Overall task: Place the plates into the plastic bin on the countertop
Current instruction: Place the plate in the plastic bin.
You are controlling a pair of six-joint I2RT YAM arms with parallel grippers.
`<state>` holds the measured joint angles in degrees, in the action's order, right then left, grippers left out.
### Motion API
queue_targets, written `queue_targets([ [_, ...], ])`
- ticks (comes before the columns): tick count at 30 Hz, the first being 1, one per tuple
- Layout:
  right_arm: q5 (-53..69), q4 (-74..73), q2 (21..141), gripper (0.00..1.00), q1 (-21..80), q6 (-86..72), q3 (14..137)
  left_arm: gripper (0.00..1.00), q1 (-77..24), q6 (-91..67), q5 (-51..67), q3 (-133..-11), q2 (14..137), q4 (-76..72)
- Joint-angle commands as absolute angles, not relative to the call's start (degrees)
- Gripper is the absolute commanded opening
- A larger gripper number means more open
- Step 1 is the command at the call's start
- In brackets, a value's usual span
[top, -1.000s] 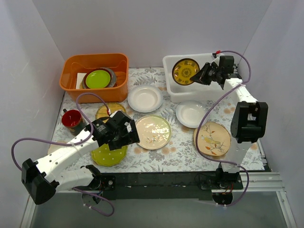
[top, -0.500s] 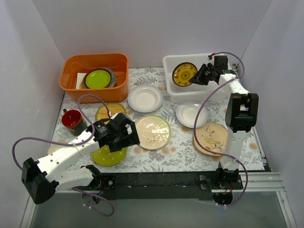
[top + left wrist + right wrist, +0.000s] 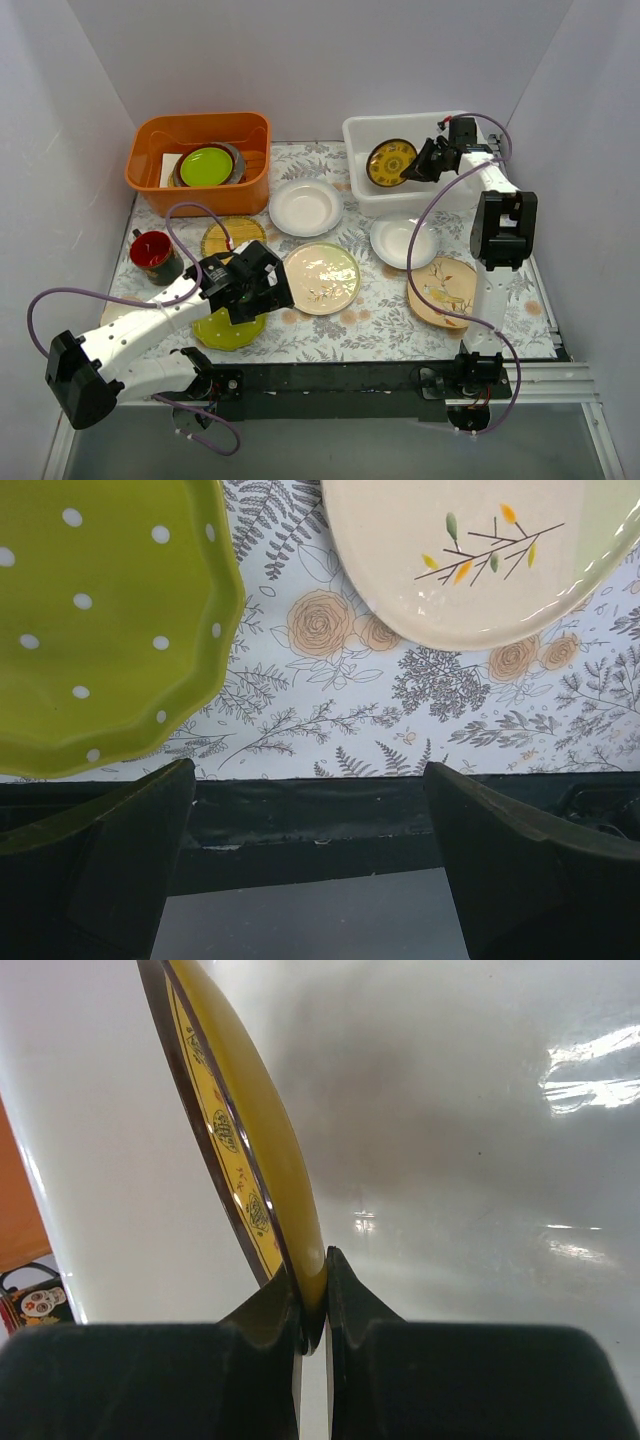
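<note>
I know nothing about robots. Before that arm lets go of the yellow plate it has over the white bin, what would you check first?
1. Grip secure: ok. The right gripper pinches the rim of the yellow plate.
2. Plate inside the bin: ok. The top view shows it within the walls.
3. Plate lying flat: not ok. It stands tilted on its edge.
4. Plate touching the bin's floor: cannot tell.
5. Other arm out of the way: ok. The left gripper is open beside the dotted green plate, far from the bin.
</note>
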<state>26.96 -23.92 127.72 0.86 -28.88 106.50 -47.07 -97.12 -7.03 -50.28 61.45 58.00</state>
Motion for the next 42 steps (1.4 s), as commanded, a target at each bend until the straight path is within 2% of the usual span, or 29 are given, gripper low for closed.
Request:
queue_targets([
  [1,27.6,-26.2,129.6,0.1,0.6,-27.5,111.3,0.98,-47.5,-98.3,-7.3,-49.5,60.3,57.7],
  [8,29.8,-28.3,132.1,0.14,-1.9,-27.2,112.2,0.98,-47.5,-99.1,-7.8,-49.2,60.3,57.7],
  [12,30.4,-29.8,133.7,0.19,-2.5,-27.2,113.9,0.98,-47.5,-99.4,-7.6,-49.2,60.4,57.6],
  [15,30.4,-30.0,133.6,0.3,-2.7,-27.1,113.9,0.98,-47.5,-99.8,-7.8,-49.4,60.2,57.7],
  [20,30.6,-30.2,133.3,0.38,-2.8,-26.7,113.7,0.98,-47.5,-101.1,-8.3,-48.9,59.3,57.8],
  [23,29.7,-31.1,133.1,0.49,-2.9,-26.0,113.8,0.98,-47.5,-101.2,-8.3,-49.0,59.1,58.1],
  [24,29.5,-31.3,133.1,0.7,-2.9,-25.6,113.9,0.98,-47.5,-101.2,-8.3,-49.0,59.1,58.3],
  [25,28.7,-32.3,133.0,0.75,-2.9,-25.4,114.3,0.98,-47.5,-101.3,-8.3,-49.1,59.0,58.3],
  [38,18.3,-35.9,125.9,0.89,-3.2,-20.4,114.7,0.98,-47.5,-102.1,-9.9,-51.1,58.6,60.2],
  [39,17.8,-36.2,125.6,0.98,-3.2,-20.5,115.6,0.98,-47.5,-102.0,-9.9,-51.2,59.0,60.2],
  [42,17.6,-38.4,125.2,0.98,-3.2,-19.9,119.9,0.98,-47.5,-101.8,-10.3,-51.9,59.4,60.6],
])
